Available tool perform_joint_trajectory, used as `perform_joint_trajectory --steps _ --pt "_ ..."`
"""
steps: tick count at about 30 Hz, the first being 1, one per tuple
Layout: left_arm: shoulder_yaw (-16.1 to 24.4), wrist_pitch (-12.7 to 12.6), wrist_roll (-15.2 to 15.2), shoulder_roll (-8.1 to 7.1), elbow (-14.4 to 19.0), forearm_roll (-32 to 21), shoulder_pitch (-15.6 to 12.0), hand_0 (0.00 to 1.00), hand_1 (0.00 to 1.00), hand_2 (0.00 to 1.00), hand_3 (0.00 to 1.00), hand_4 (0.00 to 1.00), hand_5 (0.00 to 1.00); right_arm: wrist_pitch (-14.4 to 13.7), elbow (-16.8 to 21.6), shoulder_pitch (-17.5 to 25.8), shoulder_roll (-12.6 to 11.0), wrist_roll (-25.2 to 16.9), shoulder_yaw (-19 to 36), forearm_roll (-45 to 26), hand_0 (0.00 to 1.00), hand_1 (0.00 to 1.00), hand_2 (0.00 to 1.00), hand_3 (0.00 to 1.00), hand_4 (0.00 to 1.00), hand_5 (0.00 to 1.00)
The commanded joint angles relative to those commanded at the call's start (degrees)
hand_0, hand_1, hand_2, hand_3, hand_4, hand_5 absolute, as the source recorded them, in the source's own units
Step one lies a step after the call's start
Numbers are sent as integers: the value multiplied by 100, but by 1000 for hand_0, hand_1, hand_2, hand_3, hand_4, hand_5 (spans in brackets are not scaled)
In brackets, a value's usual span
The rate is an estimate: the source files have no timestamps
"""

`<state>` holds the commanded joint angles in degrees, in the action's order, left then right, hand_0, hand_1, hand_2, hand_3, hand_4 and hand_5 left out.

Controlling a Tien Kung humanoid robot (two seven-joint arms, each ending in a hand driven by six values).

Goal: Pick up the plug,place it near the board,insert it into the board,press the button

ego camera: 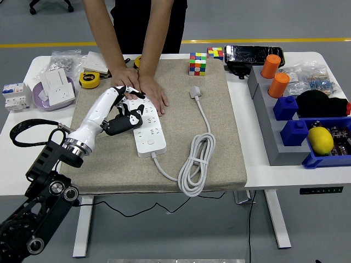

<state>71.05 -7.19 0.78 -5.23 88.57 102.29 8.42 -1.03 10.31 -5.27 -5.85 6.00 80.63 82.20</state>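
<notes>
The white power board [148, 139] lies on the beige mat [219, 137], with its far end pinned down by a person's two hands [155, 96]. My left hand [125, 112], white with black fingertips, reaches in from the lower left. It is curled over the black plug [122, 126], which sits against the board's left side, over the sockets. One finger points toward the person's hands. The plug's black cable [24, 131] loops back beside my forearm. Whether the pins are in a socket is hidden. The board's own white cable [194, 170] lies coiled to the right.
Two colour cubes [197, 63] stand at the mat's far edge. A yellow tape measure [89, 80], a bowl with a white socket [55, 90] and a breaker [15, 96] are at the left. A grey rack [269, 126] with orange cylinders, blue bins and a lemon [321, 139] fills the right.
</notes>
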Motion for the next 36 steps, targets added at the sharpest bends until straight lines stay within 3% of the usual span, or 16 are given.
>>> perform_joint_trajectory --steps 5,6,8,17,18,23,24,29,30,35,36 --pt "182 -3 216 40 -107 -912 -115 912 956 901 850 998 538 1 0 -6 -3 -6 -24 -9 810 747 741 769 998 972" --pt "205 -17 237 45 -122 -1063 -136 998 998 998 998 998 597 1 0 -5 -4 -6 -25 -7 810 747 742 769 998 971" --pt "237 -34 242 51 -136 -1156 -161 998 998 998 998 998 597 4 0 -2 -7 0 -21 7 810 747 742 769 998 971" --pt "170 88 76 26 -183 -906 -186 998 998 998 998 998 598 6 0 9 -9 1 -21 19 810 747 742 769 998 970" --pt "158 134 20 19 -185 -824 -185 906 941 873 995 998 519 6 0 12 -7 0 -24 18 809 747 742 769 998 969" --pt "20 640 -442 -50 -182 -77 -113 906 941 873 995 998 519 9 0 26 -9 11 -14 37 809 747 742 769 998 969" --pt "-52 726 -511 -74 -203 44 -80 411 404 453 929 855 228 8 0 25 -11 9 -16 32 810 747 741 769 998 969" --pt "-480 877 -835 -155 -343 679 155 411 404 453 929 855 228 6 0 -6 -17 1 -31 12 810 747 741 769 998 969" --pt "-538 889 -879 -158 -365 766 193 211 76 168 812 582 6 6 0 -7 -16 1 -33 6 810 747 742 769 998 967" --pt "-751 1153 -1117 -171 -485 1177 379 211 76 168 812 582 6 6 0 -1 -18 8 -21 14 810 747 742 769 998 967" --pt "-811 1219 -1168 -183 -502 1212 412 175 48 153 743 549 3 7 0 0 -19 12 -13 21 810 746 741 769 998 967"
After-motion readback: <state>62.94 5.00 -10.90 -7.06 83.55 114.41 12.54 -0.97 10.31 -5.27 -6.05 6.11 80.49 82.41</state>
